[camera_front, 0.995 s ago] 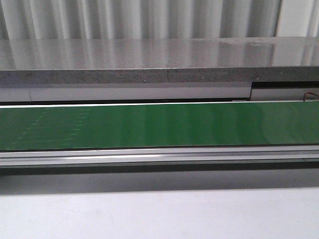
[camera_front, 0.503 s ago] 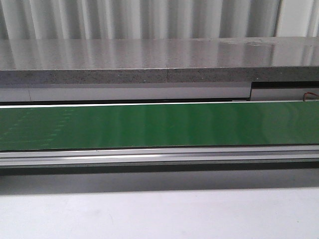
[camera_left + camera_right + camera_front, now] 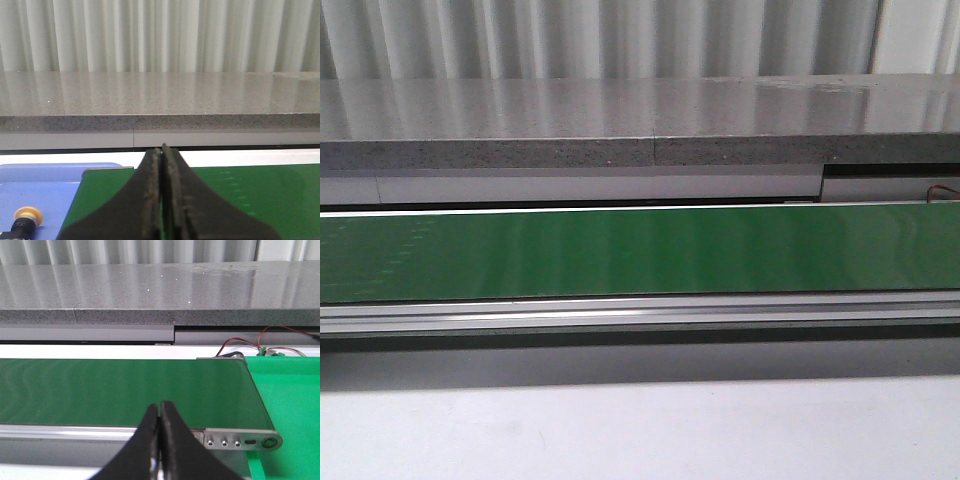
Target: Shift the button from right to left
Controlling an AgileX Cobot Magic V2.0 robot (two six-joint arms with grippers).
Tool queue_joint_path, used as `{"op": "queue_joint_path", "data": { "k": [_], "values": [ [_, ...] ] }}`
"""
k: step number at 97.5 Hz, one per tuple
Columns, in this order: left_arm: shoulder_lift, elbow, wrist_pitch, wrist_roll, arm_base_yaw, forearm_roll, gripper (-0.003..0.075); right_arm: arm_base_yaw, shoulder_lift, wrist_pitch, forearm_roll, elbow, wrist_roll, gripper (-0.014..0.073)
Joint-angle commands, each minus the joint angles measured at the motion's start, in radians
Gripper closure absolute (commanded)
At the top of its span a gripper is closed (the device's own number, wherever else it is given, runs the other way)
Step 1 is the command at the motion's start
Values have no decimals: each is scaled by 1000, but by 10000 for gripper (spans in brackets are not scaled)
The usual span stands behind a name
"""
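Note:
The button (image 3: 25, 220), with a round yellow head and a dark body, lies on a blue tray (image 3: 50, 185) at the conveyor's left end, seen only in the left wrist view. My left gripper (image 3: 161, 150) is shut and empty above the green belt (image 3: 260, 195), apart from the button. My right gripper (image 3: 160, 407) is shut and empty over the belt's near rail (image 3: 75, 431) by the right end. Neither gripper shows in the front view.
A green conveyor belt (image 3: 640, 250) runs across the front view with a metal rail (image 3: 640, 312) in front and a grey stone ledge (image 3: 620, 120) behind. A green tray (image 3: 290, 400) lies past the belt's right end, with red wires (image 3: 240, 342) behind it.
Faint light marks on the left part of the belt have faded and shifted; my right gripper has moved down and turned.

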Motion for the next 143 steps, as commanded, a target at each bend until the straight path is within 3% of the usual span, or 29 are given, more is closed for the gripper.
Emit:
{"op": "queue_joint_path", "data": {
  "k": [1,27,143],
  "values": [
    [-37,23,-74,-11,4,-6,740,0,-16,-120,-15,-4,1,662],
    [-37,23,-74,-11,4,-6,740,0,-16,-228,-15,55,1,662],
    [-37,23,-74,-11,4,-6,740,0,-16,-215,-15,54,1,662]
  ]
}}
